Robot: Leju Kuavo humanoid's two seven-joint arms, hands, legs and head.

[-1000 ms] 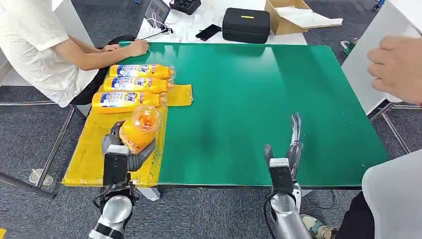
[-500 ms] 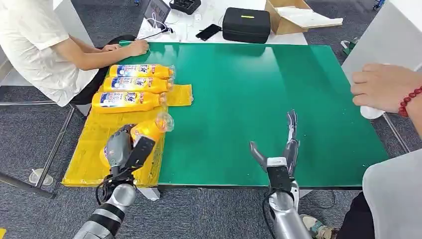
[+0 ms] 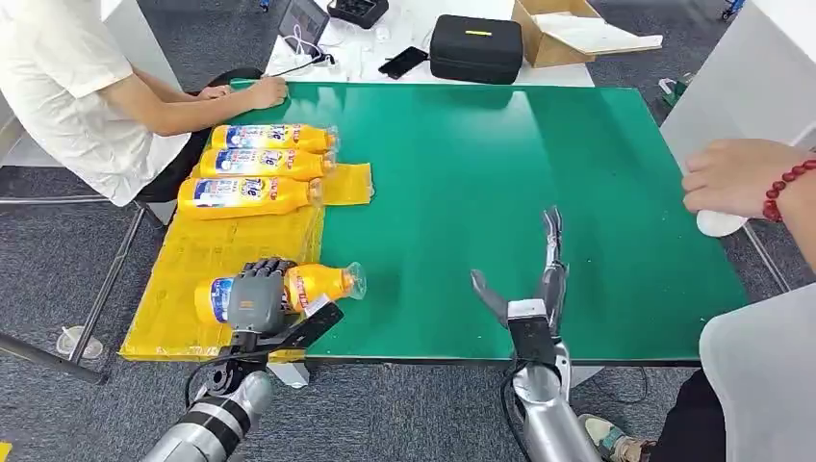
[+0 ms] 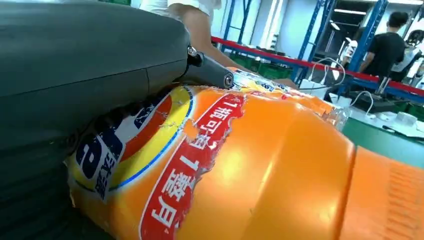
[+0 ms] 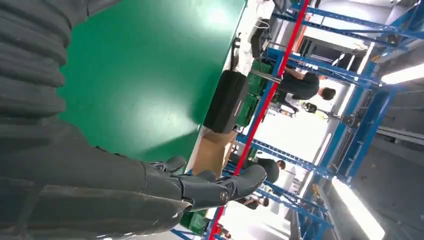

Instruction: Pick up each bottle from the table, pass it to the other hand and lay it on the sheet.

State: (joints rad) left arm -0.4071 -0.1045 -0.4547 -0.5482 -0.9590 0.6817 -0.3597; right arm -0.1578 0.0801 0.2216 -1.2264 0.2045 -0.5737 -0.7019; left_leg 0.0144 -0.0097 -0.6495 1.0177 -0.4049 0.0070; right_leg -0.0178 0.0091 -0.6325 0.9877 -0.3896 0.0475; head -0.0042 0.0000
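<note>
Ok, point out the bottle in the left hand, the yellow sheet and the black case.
bottle (image 3: 322, 282), head view, on its orange body by the neck.
yellow sheet (image 3: 197, 252), head view, on a bare patch.
black case (image 3: 475, 48), head view, on its lid.

Bottle (image 3: 318, 285): its middle hidden under the left hand (image 3: 252, 296), label there unreadable.
Bottle cap end: cut off by the left wrist view's edge.
Person's hand (image 3: 736, 178): cut off at the edge, covering most of a small white thing (image 3: 720, 223), too hidden to name.
</note>
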